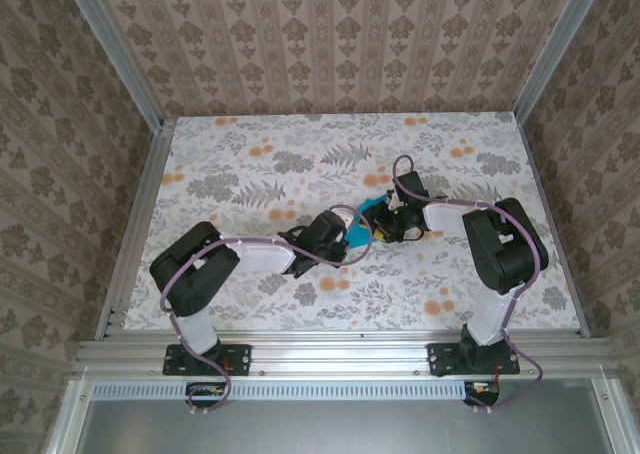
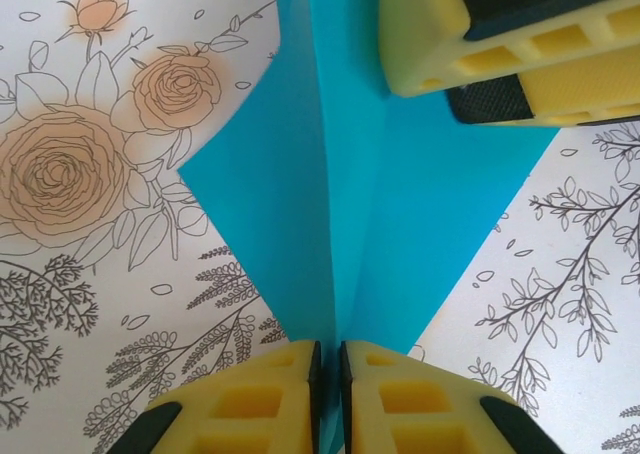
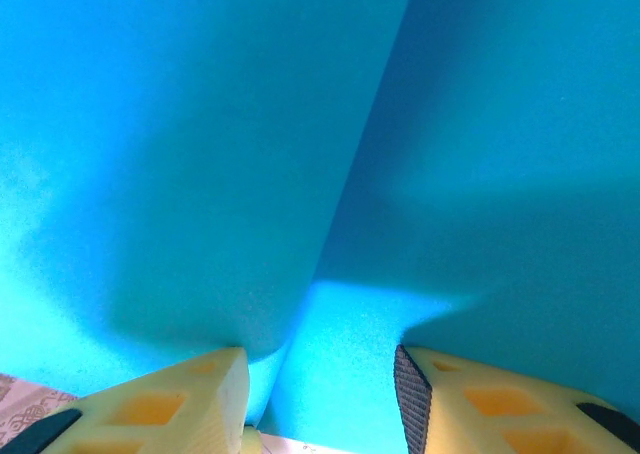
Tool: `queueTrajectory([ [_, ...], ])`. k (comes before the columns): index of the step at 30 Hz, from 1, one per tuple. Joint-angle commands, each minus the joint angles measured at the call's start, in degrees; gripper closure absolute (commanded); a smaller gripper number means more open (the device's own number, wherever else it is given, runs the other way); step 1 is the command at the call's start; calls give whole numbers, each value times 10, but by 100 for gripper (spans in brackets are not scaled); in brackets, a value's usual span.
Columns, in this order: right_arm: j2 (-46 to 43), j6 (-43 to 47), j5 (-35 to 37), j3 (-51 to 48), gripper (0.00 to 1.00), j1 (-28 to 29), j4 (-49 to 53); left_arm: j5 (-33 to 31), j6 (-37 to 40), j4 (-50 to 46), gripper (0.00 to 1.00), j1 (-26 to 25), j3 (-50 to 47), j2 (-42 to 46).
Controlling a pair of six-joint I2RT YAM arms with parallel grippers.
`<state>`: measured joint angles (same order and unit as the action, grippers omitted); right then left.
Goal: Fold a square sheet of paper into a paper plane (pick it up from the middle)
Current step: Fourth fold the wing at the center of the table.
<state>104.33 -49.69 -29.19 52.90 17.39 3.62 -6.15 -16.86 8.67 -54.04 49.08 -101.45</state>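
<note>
The square sheet of paper (image 1: 369,208) is bright cyan-blue and folded into a smaller angular shape with a raised centre crease. It lies mid-table between the two arms. My left gripper (image 2: 328,359) is shut on the paper (image 2: 400,204), its yellow fingers (image 2: 250,394) pinching the upright crease at the near end. In the top view this left gripper (image 1: 346,236) sits at the paper's left side. My right gripper (image 3: 320,374) stands open low over the paper (image 3: 200,154), its fingers set on either side of the crease. Its yellow finger (image 2: 500,44) also shows in the left wrist view.
The table (image 1: 250,164) has a floral patterned cover and is bounded by aluminium rails (image 1: 330,349) at the near edge and patterned walls (image 1: 330,34) behind and to the sides. Both arms reach inward and meet near the table's middle.
</note>
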Motion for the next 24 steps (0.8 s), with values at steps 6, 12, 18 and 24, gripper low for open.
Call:
queueTrajectory([
  [6, 48, -8, 62, -25, 54, -7, 79, -13, 1, -26, 76, -4, -2, 15],
  [12, 48, -8, 62, -25, 53, -6, 78, -11, -5, -24, 77, -5, -8, 15],
  [18, 46, -5, 57, -29, 53, -6, 72, 4, -5, -19, 89, -4, 0, 11],
  [24, 36, 5, 44, -32, 53, -7, 64, 63, -16, -12, 88, 6, 10, 6],
])
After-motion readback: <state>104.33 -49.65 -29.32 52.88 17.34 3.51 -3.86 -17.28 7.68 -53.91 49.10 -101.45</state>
